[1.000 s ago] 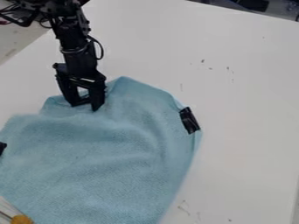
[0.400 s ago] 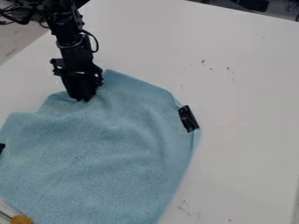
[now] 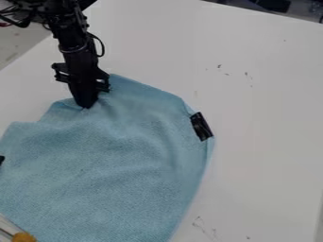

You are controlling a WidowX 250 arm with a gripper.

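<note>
Gripper at 11 to 12 o'clock of light-blue textured cloth, fingers together, judged clamped on cloth near upper edge; pointed downward. Clock face below centred on cloth.

Left to right:
- 9 o'clock, at view edge: small black piece, cut off, against cloth margin. Cannot identify.
- 7 o'clock: orange-yellow rounded piece, just beside cloth edge. Function unclear.
- Centre: cloth, spread on white tabletop, soft creases running down from grip; upper edge bunched around fingertips.
- 2 o'clock: black clip-like piece, at right margin of cloth, tilted.
- Between 1 and 2 o'clock, farther out: small dark marks on tabletop.

Change: fingers, clearly apart 1.0 s ago, now closed. Since then, slight shift of cloth's upper part toward 11 o'clock, with small matching shift of clip-like piece up and left. Reading: hold on fabric probably secured, with pull passed across to right margin. Amount of fabric between fingers: cannot tell.
</note>
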